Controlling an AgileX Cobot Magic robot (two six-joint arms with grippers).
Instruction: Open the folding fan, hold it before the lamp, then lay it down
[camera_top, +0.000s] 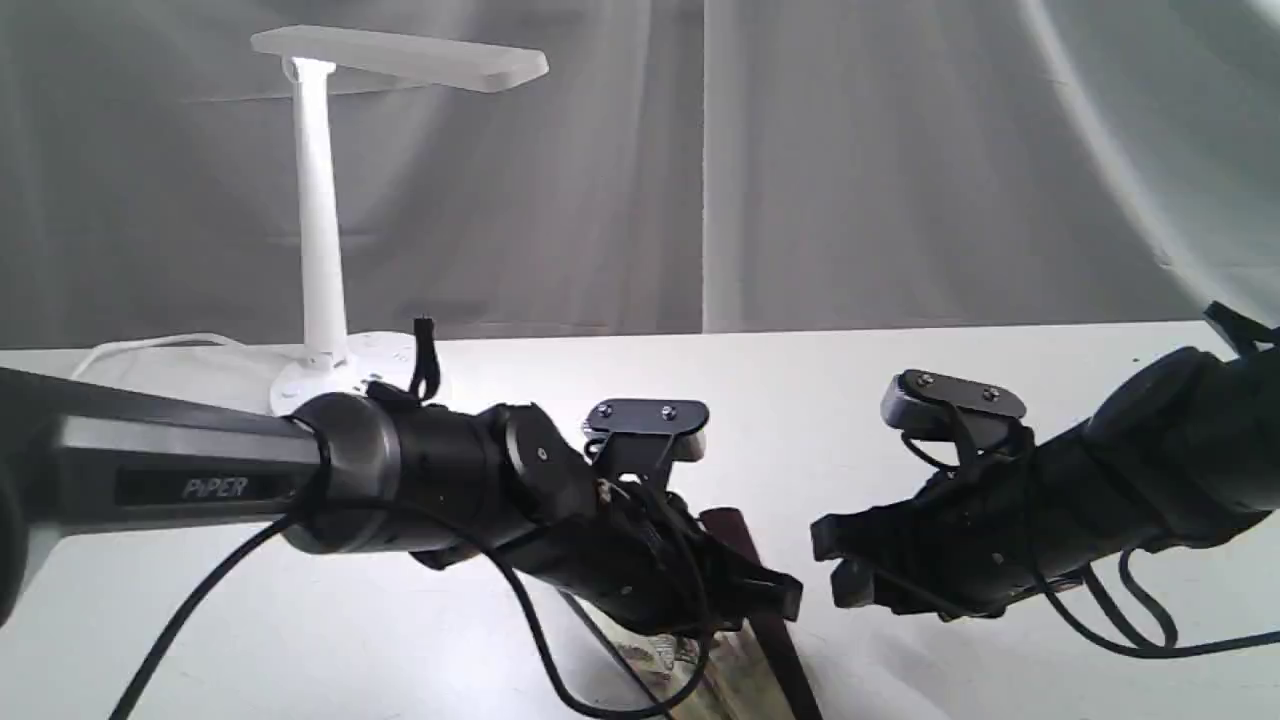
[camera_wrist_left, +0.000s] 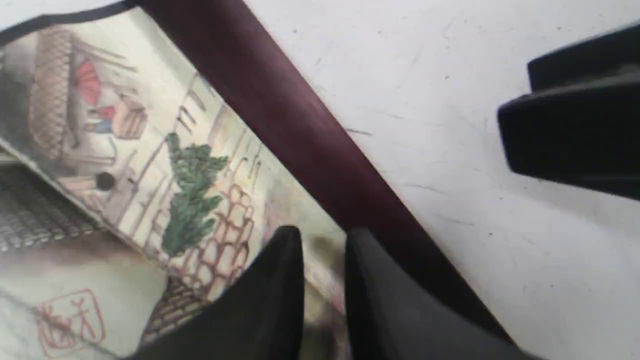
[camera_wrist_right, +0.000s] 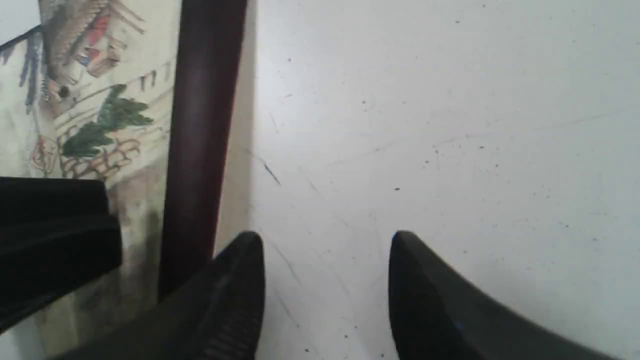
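The folding fan (camera_wrist_left: 165, 165) lies spread on the white table, its painted cream paper facing up and its dark reddish-brown outer rib (camera_wrist_left: 310, 135) along one edge. In the exterior view only a corner of the fan (camera_top: 745, 665) shows, at the front under the left arm. My left gripper (camera_wrist_left: 324, 237) holds the fan beside the rib, its jaws a narrow slit apart with only paper showing through. My right gripper (camera_wrist_right: 327, 242) is open and empty over bare table, next to the fan's rib (camera_wrist_right: 200, 125). The lamp (camera_top: 320, 220) stands at the back left.
The lamp's round base (camera_top: 345, 375) and white cord (camera_top: 150, 345) sit at the back left of the table (camera_top: 780, 400). A grey curtain (camera_top: 850, 160) hangs behind. The two grippers (camera_top: 785, 590) (camera_top: 830, 565) face each other closely near the front middle.
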